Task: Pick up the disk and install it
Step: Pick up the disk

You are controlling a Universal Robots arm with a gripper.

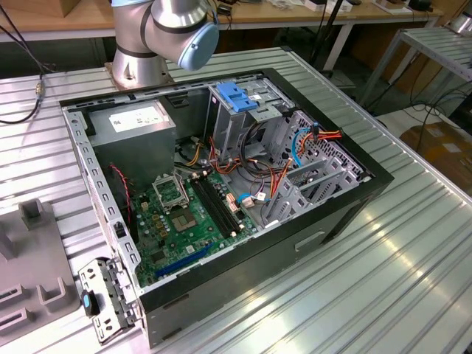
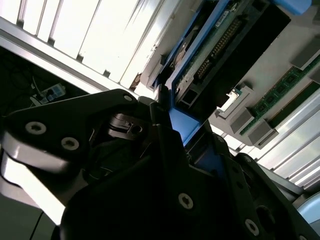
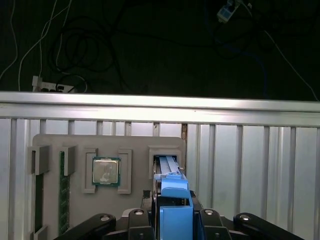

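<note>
Blue-railed and edge-on, the disk (image 3: 175,202) sits between the fingers (image 3: 150,224), which grip its near end with only its thickness between them, its long axis running straight out ahead of them into the slot of the grey tray (image 3: 134,143).

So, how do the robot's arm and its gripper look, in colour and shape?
The arm has thick round silver-grey joints, one closed with a light blue cap. The gripper is black, built of flat angular links, with small silver screw heads.
</note>
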